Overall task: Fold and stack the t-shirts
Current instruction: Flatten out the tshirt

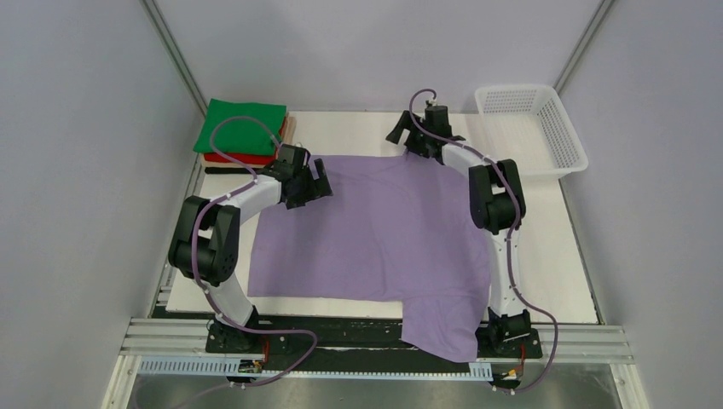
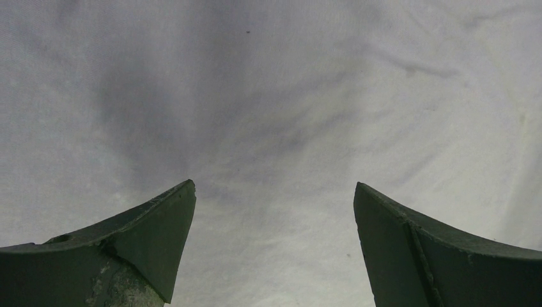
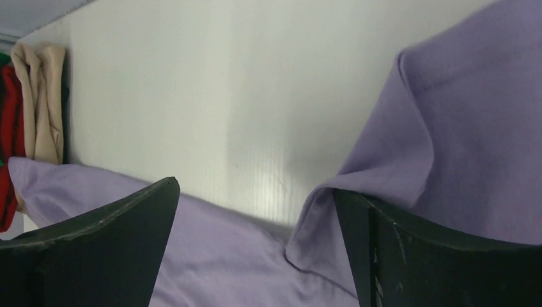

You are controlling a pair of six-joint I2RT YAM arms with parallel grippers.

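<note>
A lavender t-shirt [image 1: 375, 234] lies spread on the white table [image 1: 554, 256], with one sleeve hanging over the near edge. Folded shirts are stacked at the back left: green [image 1: 241, 124] on top, red [image 1: 234, 158] under it, tan [image 1: 290, 129] behind. My left gripper [image 1: 317, 181] hovers open at the lavender shirt's far left corner. In its wrist view the left gripper [image 2: 274, 184] has only pale wrinkled cloth [image 2: 268, 96] between its fingers. My right gripper [image 1: 404, 134] is open at the shirt's far edge. In the right wrist view a raised fold of the shirt [image 3: 441, 128] drapes over the right-hand finger of the right gripper [image 3: 255, 187].
A white mesh basket [image 1: 533, 128] stands at the back right corner. Grey walls close in both sides and the back. The red [image 3: 7, 109] and tan [image 3: 41, 96] shirts show at the left of the right wrist view, beyond bare table [image 3: 224, 96].
</note>
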